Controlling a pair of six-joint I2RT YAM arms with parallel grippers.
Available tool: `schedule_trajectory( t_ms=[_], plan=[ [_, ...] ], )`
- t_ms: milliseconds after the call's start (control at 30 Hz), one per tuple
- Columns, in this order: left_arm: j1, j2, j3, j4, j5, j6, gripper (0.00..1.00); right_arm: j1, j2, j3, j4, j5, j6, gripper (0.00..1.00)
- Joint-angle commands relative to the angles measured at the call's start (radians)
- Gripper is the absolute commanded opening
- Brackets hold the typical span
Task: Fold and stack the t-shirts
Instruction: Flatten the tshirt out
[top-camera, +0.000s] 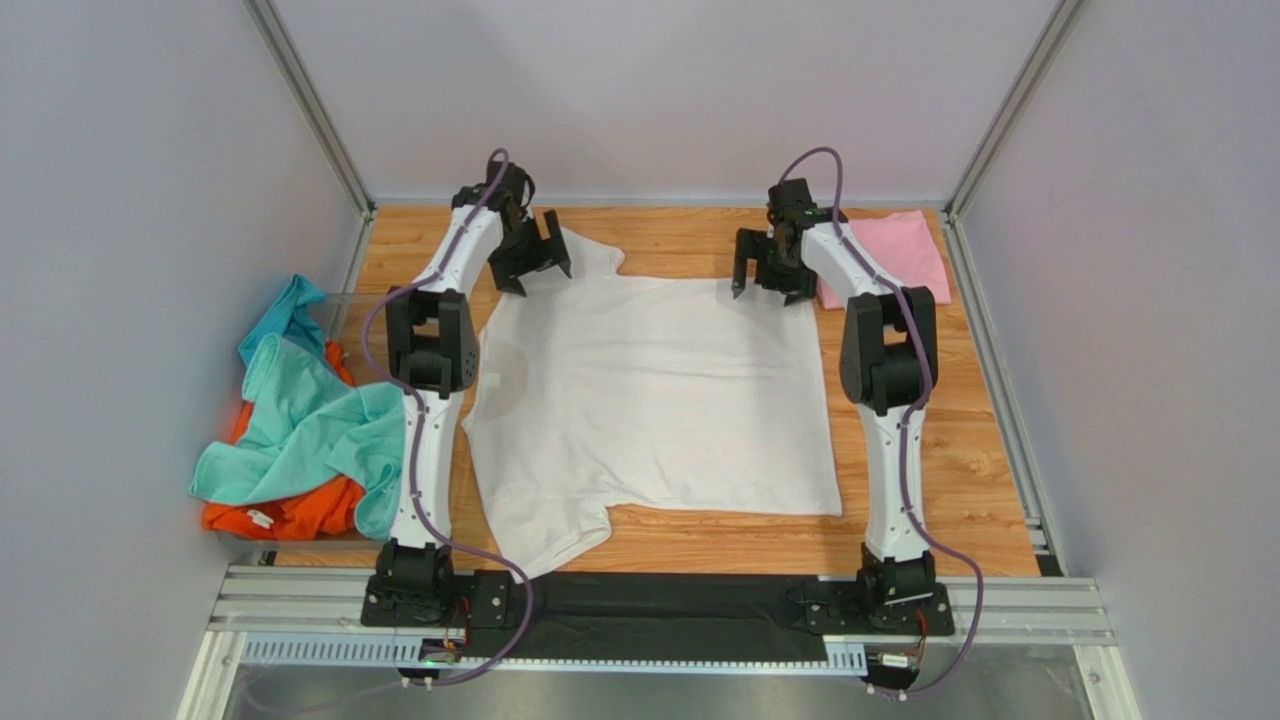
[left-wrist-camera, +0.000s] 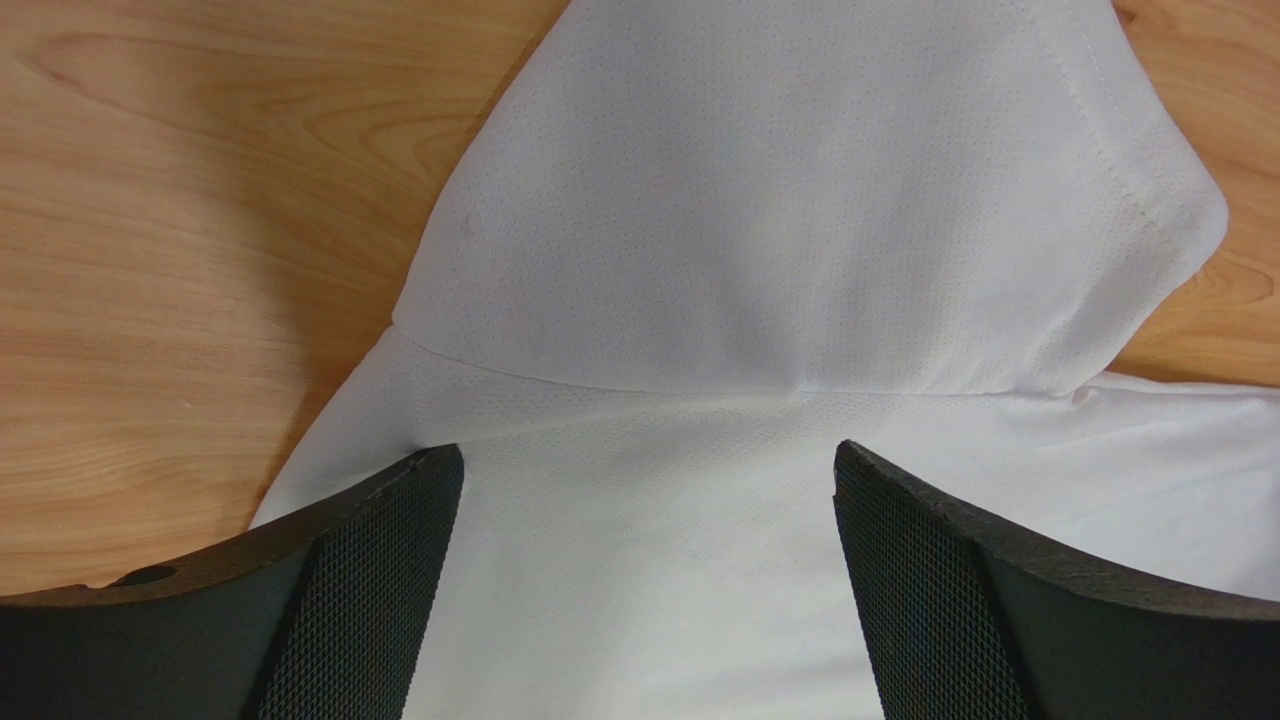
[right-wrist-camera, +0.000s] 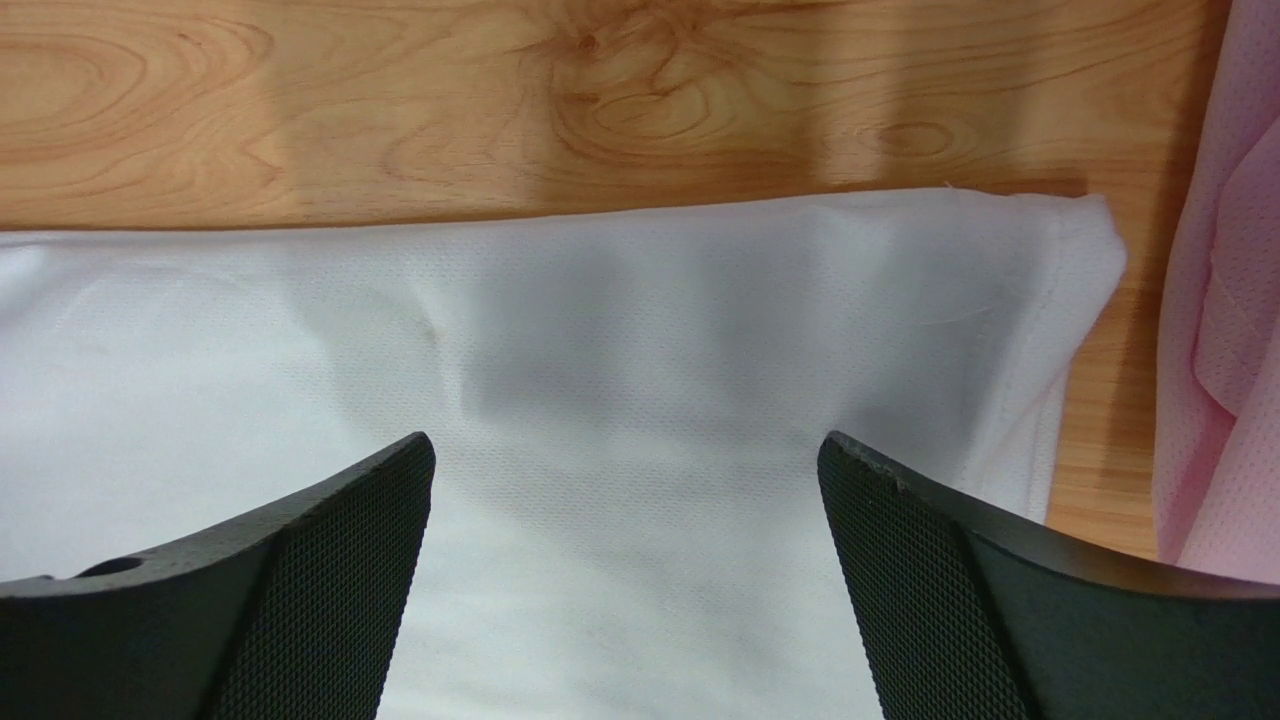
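A white t-shirt (top-camera: 661, 398) lies spread flat in the middle of the wooden table. My left gripper (top-camera: 538, 258) is open just above its far left sleeve (left-wrist-camera: 812, 195), jaws apart over the cloth. My right gripper (top-camera: 766, 273) is open above its far right corner (right-wrist-camera: 1037, 285). Neither holds cloth. A pale pink shirt (top-camera: 899, 252) lies folded at the far right, and its edge shows in the right wrist view (right-wrist-camera: 1225, 345). A teal shirt (top-camera: 308, 420) and an orange shirt (top-camera: 286, 513) lie in a heap at the left.
Grey walls enclose the table on three sides. A metal rail (top-camera: 661, 600) runs along the near edge where the arm bases are bolted. Bare wood (top-camera: 676, 233) shows along the far edge between the grippers.
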Motion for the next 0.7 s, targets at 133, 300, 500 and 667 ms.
schedule_trajectory(
  t_ms=[133, 300, 500, 667],
  plan=[
    [0.011, -0.11, 0.063, 0.01, -0.027, 0.025, 1.0, 0.001, -0.084, 0.054, -0.038, 0.006, -0.038, 1.0],
    [-0.042, -0.413, -0.128, 0.012, -0.075, 0.061, 1.0, 0.055, -0.369, -0.179, 0.067, 0.092, -0.001, 1.0],
    [-0.171, -0.813, -0.64, 0.078, -0.188, 0.024, 1.0, 0.092, -0.783, -0.679, 0.191, 0.16, 0.16, 1.0],
    [-0.339, -1.205, -1.163, 0.141, -0.198, -0.117, 0.99, 0.098, -1.091, -1.024, 0.264, 0.105, 0.219, 1.0]
  ],
)
